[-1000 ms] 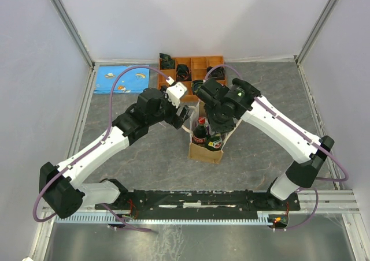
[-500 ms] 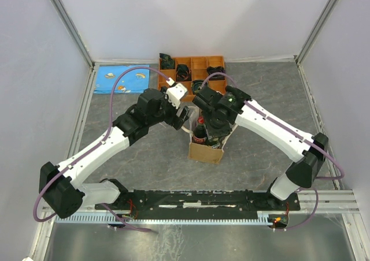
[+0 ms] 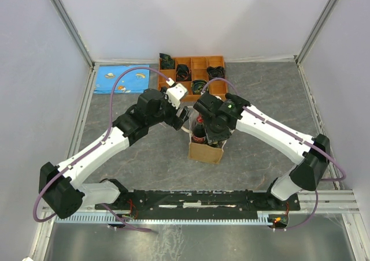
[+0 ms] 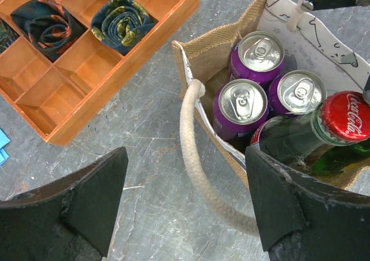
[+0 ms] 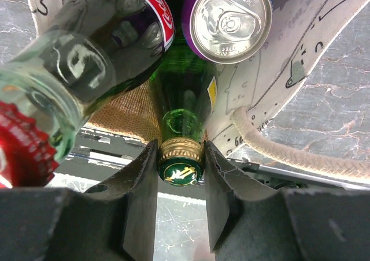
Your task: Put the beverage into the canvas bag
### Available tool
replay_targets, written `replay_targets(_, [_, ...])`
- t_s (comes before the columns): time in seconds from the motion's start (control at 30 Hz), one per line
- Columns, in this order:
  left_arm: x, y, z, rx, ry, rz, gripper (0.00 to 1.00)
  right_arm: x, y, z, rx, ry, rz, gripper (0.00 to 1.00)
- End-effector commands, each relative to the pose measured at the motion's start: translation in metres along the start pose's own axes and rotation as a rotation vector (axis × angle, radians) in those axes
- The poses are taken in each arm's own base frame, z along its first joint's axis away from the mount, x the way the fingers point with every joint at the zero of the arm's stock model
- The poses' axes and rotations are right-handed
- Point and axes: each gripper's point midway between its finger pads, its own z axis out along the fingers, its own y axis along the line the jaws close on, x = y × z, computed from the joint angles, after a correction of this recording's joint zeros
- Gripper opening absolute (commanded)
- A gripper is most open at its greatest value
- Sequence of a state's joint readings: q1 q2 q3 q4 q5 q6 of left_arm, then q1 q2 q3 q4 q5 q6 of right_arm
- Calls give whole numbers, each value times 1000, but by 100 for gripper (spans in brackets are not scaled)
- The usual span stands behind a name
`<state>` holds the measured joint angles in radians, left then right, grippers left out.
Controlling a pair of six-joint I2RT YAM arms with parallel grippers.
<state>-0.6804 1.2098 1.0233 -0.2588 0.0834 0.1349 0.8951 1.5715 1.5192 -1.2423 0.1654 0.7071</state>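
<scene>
The tan canvas bag [image 3: 205, 150] stands upright mid-table and also shows in the left wrist view [image 4: 217, 44]. Inside are three purple cans [image 4: 243, 102] and a Coca-Cola bottle [image 4: 346, 118] with a red cap. My right gripper [image 5: 181, 167] is shut on the gold-collared neck of a green glass bottle [image 5: 186, 96], whose body is down inside the bag beside a can [image 5: 230, 15]. From above, this gripper [image 3: 215, 131] sits over the bag's mouth. My left gripper [image 4: 186, 174] is open at the bag's left side [image 3: 184, 118], with a cream rope handle [image 4: 191, 134] hanging loose between its fingers.
An orange wooden compartment tray [image 3: 199, 62] holding dark rolled cloths [image 4: 121, 21] stands just behind the bag. A blue mat [image 3: 118, 79] lies at the back left. Frame posts and walls enclose the table.
My right arm has moved down over the bag, carrying the green bottle deeper into it. The left arm has stayed put.
</scene>
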Motion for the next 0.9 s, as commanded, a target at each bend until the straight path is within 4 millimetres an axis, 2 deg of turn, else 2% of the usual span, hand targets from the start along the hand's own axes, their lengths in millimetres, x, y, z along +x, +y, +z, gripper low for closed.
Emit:
replay_targets(0.0, [-18,-2,-9,4,-69,-52,88,6,-3,-3,9,-10,0,0])
replay_targets(0.2, [-18,-2,-11,5,-74,-53,88,4,-4,-4,23,-18,0,0])
replay_targets(0.23, [-19,-2,-11,5,-75,-53,88,0,-4,-8,24,-34,4,5])
replay_targets(0.37, [-20,-3,-13,11,-83,-52,88,-18,-8,-30,32,-126,23,42])
replay_targets(0.47, [-21,-4,-15,12,-91,-51,88,-33,-10,-50,25,-200,41,62])
replay_targets(0.57, [-21,-5,-16,18,-99,-50,88,-44,-12,-66,14,-265,58,76])
replay_targets(0.63, [-22,-5,-17,19,-101,-55,88,-51,-11,-75,0,-304,67,96])
replay_targets(0.67, [-22,-6,-18,21,-102,-56,88,-55,-10,-80,-15,-325,70,99])
replay_targets(0.87, [-24,-6,-26,13,-105,-70,88,-71,-15,-118,-68,-456,161,99])
